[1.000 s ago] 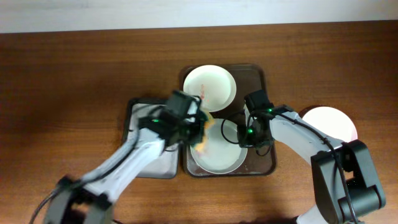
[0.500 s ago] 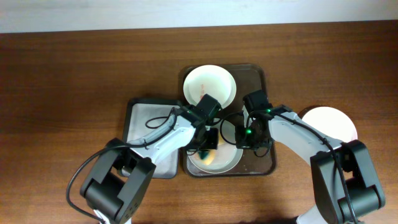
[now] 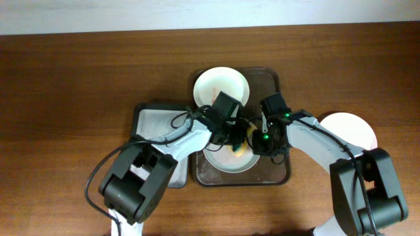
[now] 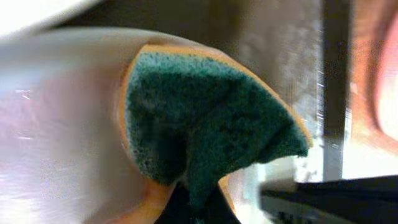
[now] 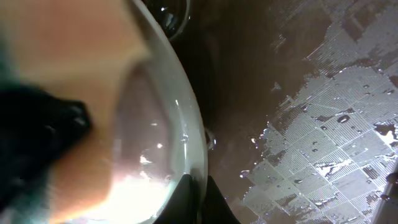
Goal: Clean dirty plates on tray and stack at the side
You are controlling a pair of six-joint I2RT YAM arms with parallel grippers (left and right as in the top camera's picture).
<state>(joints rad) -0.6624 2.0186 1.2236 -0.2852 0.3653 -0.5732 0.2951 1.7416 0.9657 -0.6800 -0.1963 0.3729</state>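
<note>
1. Risk, seen from overhead, sits at the nearer round white shallow plate (image 3: 226, 162) in the large dark brown rectangular tray (image 3: 272, 172). The left gripper (image 3: 233, 140) presses a green-and-yellow scouring sponge (image 3: 237, 147) onto it, and the right gripper (image 3: 258, 143) pins its right rim. A hard stroke could, I judge, drag the plate out of that pinch. It could also knock the red-smeared white plate (image 3: 221, 88) at the tray's far end. The wrists work just beside each other and could collide. A third white plate (image 3: 348, 129) lies on the brown wooden table (image 3: 79, 98), well apart from the tray. A grey-white rectangular sponge tray (image 3: 151, 121) sits just beside the tray's left side. Of the room, only a pale strip beyond the table shows.

2. Left wrist view: the jaws look clamped on the sponge's folded base. With so thin a hold, the sponge could twist free.

3. Right wrist view: the jaws appear closed on the plate's rim. Water beads cover the tray floor, so the plate could skate.
</note>
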